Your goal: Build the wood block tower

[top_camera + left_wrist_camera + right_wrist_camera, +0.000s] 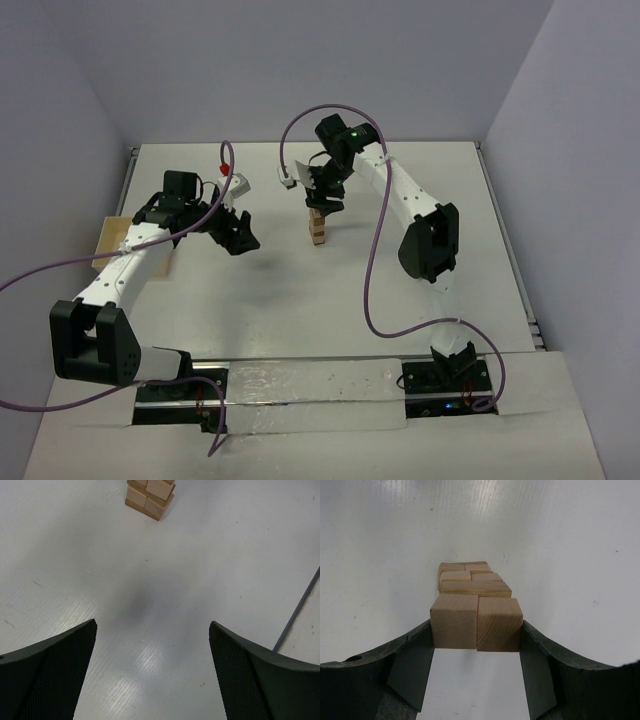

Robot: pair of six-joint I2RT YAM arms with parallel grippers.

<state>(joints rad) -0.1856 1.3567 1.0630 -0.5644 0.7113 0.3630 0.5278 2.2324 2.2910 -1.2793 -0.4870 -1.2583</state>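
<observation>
Two wood cubes, side by side, are clamped in the right gripper directly above the tower, the pair's long axis apparently matched to the top layer, contact not discernible; the left gripper is held wide open and empty, well apart leftward.

Upright tan tower mid-table, two wood blocks abreast atop.

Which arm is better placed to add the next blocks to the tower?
Right. The right gripper clamps two blocks side by side over the tower; the left gripper is open and empty.
</observation>
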